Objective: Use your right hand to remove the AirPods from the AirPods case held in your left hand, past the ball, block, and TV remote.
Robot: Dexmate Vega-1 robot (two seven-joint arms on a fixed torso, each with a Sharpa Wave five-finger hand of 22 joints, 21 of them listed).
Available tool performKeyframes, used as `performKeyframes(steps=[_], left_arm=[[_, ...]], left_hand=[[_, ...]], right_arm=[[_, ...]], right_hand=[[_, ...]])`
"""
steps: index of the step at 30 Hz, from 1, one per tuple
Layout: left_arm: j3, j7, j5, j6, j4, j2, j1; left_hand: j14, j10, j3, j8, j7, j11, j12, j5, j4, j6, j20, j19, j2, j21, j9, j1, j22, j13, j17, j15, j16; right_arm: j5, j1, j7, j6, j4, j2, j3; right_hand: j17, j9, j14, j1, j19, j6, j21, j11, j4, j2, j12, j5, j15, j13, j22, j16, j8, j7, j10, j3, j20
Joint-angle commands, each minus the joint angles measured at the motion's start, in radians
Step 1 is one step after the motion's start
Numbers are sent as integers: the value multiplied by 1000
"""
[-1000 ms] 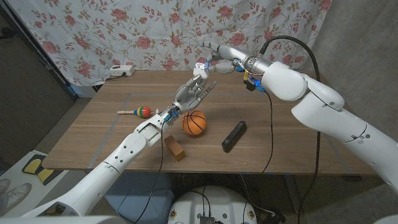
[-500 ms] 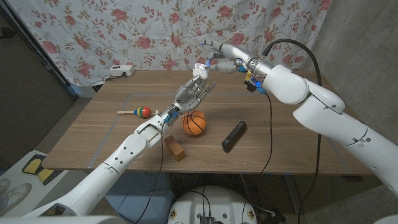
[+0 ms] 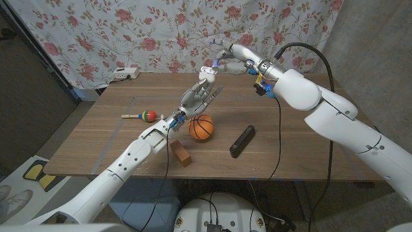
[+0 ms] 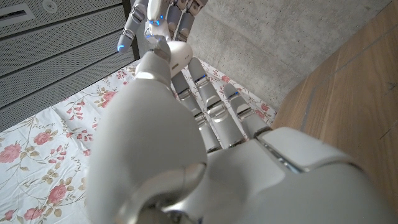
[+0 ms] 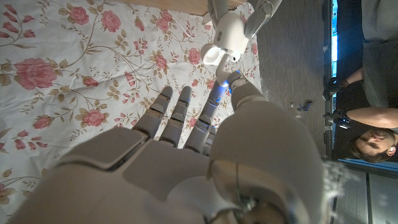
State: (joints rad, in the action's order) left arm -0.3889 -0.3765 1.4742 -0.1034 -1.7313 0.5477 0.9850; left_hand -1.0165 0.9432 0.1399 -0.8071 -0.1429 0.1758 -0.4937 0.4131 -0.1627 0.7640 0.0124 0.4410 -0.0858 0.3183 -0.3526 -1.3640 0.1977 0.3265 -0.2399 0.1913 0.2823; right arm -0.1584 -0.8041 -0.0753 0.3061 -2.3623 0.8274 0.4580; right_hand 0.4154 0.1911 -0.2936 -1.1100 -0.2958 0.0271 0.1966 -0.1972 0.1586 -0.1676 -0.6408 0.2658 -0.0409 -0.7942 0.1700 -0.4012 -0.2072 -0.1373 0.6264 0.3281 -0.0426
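Observation:
My left hand (image 3: 198, 96) is raised above the table and holds the white AirPods case (image 3: 207, 73) at its fingertips. In the left wrist view the case (image 4: 178, 53) shows past the thumb of that hand (image 4: 186, 155). My right hand (image 3: 230, 57) hovers just beyond and above the case, thumb and index finger pinched together. In the right wrist view its thumb tip comes close under the case (image 5: 225, 37), whose open side faces my right hand (image 5: 186, 162); I see a white earbud between its thumb and index finger. The orange ball (image 3: 201, 127), wooden block (image 3: 181, 153) and black TV remote (image 3: 242, 140) lie on the table nearer me.
A small maraca (image 3: 145, 116) lies on the table's left part. A white power strip (image 3: 123, 73) sits at the far left edge before the floral cloth. A person (image 5: 367, 124) shows at the edge of the right wrist view.
My right hand has risen slightly and turned a little. My left hand and the case have stayed in place.

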Motion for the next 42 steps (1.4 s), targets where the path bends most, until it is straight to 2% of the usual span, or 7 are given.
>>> performKeyframes(steps=[1,19,26,28,35,36,42], left_arm=[[12,6,2,11,-10,9,15],[15,-7,-1,13,-5,13,3],[14,-32,-9,16,5,16,-3],[19,-4,-10,18,-14,22,6],[18,-22,-4,14,-4,19,-2],[24,10,6,9,-22,22,8],[22,6,2,9,-15,22,1]], left_hand=[[-63,16,-1,-8,-2,4,-3,6,4,6,1,-5,-24,4,-3,-12,5,288,-1,52,6],[-59,16,-2,-8,-3,6,3,5,4,11,0,-3,-26,8,2,-15,5,284,-2,51,4],[-59,17,-2,-8,-3,7,5,4,4,7,2,-4,-27,8,1,-15,5,283,-2,51,4],[-59,18,-2,-8,-4,7,4,4,4,8,1,-4,-27,8,2,-15,5,283,-3,51,4],[-59,19,-4,-9,-6,7,5,3,4,8,2,-5,-27,9,1,-16,5,284,-3,51,4],[-58,19,-4,-9,-6,7,5,3,4,7,2,-5,-26,9,1,-16,5,284,-3,51,4],[-59,20,-4,-9,-5,6,6,2,4,7,2,-5,-27,10,1,-16,5,284,-4,51,4]], right_arm=[[21,-31,41,-9,5,8,-35],[34,-73,106,20,36,22,-86],[32,-76,120,37,59,21,-85],[31,-77,125,40,67,19,-86],[32,-81,141,54,99,12,-86],[32,-82,144,60,103,9,-86],[31,-82,152,76,135,4,-83]], right_hand=[[6,2,-8,-15,-10,8,1,-18,1,2,-8,-4,-183,0,2,-8,-2,1,25,-5,1],[12,3,-14,-23,-13,16,1,-18,0,3,-10,-14,-184,9,2,-10,1,0,29,-10,0],[14,3,-14,-27,-15,21,1,-18,0,4,-13,-18,-184,10,2,-11,2,-1,31,-12,-1],[15,3,-15,-28,-15,22,1,-18,-1,3,-12,-19,-184,11,2,-11,2,-1,31,-12,0],[17,3,-16,-32,-15,32,1,-18,-1,3,-14,-22,-184,14,2,-11,0,-3,31,-14,1],[17,3,-16,-32,-15,33,1,-18,-1,3,-13,-23,-184,14,2,-11,0,-3,31,-14,1],[19,4,-15,-36,-15,40,0,-18,-1,3,-15,-25,-185,17,2,-10,0,-4,32,-16,1]])
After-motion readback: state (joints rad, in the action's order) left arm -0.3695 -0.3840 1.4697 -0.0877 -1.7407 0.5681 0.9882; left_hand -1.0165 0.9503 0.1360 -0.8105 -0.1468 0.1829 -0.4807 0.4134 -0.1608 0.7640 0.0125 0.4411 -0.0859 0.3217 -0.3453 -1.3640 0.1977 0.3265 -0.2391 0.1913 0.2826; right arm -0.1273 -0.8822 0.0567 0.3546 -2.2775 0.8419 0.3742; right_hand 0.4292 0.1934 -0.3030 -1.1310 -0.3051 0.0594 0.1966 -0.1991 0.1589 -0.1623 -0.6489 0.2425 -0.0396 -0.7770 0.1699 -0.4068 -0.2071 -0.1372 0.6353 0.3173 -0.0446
